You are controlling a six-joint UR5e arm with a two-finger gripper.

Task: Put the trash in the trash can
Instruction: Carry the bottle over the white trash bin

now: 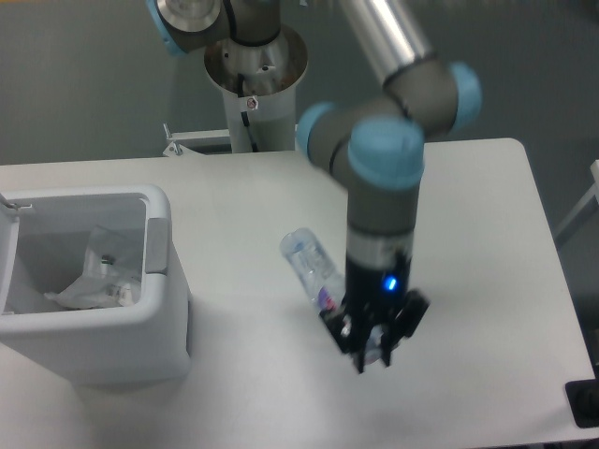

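The crushed clear plastic bottle (314,269) with a red-purple label is held slanted above the white table, right of the bin. My gripper (372,354) points down over the bottle's near end, one finger on each side, closed against it. The bottle hangs clear of the table. The white boxy trash can (159,281) stands at the left edge. The crumpled clear wrapper (98,281) lies inside it.
The arm's base column (255,84) stands at the table's far edge, behind the bottle. The table's front edge runs just below the gripper. A dark object (585,402) sits at the right front corner.
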